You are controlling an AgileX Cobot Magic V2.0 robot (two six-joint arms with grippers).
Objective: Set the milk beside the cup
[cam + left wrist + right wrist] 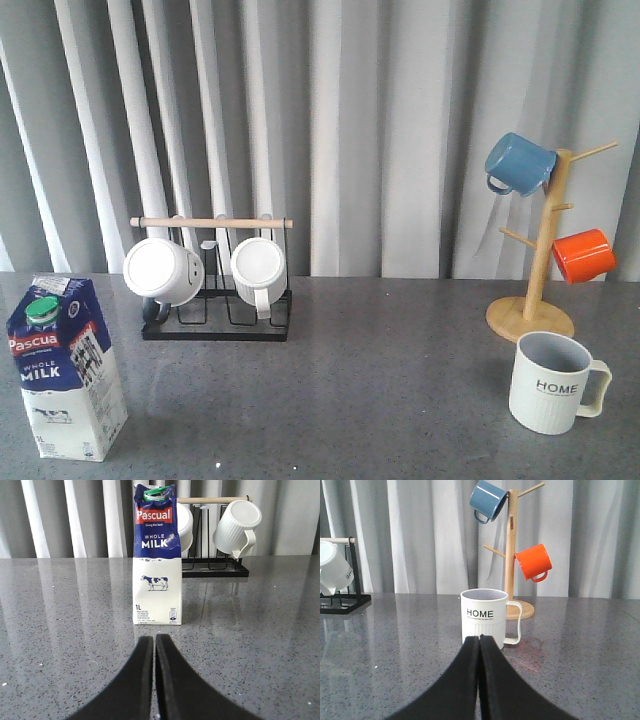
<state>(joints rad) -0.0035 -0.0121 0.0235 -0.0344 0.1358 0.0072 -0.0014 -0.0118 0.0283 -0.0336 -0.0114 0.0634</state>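
Standing upright at the lower left of the front view, the milk [66,370] is well apart from the cup [553,382], which sits at the lower right in front of the wooden mug tree [540,262]; the whole width of the grey table [380,400] lies between them, so the carry is not yet begun. Each wrist camera faces its own object squarely: the left gripper [154,642] is clenched, fingers pressed together and empty, just short of the carton, seemingly lined up for an approach. The right gripper [480,642] is likewise closed and holds nothing, close before the cup. The carton is a tall gable-top, blue above and white below, with a green cap, red "Pascual" label, "WHOLE MILK" lettering and a small cow. Its upper panels look slightly creased, so I judge a gentle squeeze would suit.
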